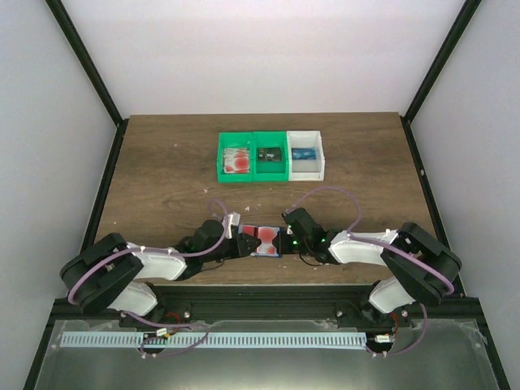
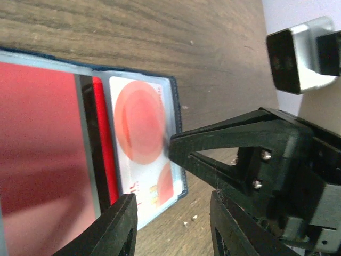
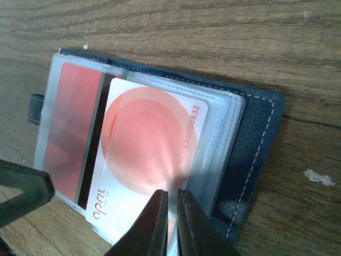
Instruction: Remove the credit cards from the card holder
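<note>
The card holder (image 1: 266, 241) (image 3: 256, 138) lies open on the wood table between my two grippers, its navy border (image 2: 179, 112) showing around clear sleeves. A red-and-white credit card (image 3: 149, 144) (image 2: 141, 128) sits in the right-hand sleeve. A red card with a dark stripe (image 3: 72, 128) (image 2: 37, 138) fills the left-hand sleeve. My right gripper (image 3: 171, 193) (image 1: 286, 238) is shut on the near edge of the red-and-white card. My left gripper (image 2: 171, 200) (image 1: 242, 240) stands open at the holder's other end, one finger over the sleeves and one over the table.
At the back of the table stand two joined green bins (image 1: 252, 179) and a white bin (image 1: 307, 174), each with a card inside. Black frame posts rise at the table's back corners. Small crumbs lie on the wood (image 3: 318, 177).
</note>
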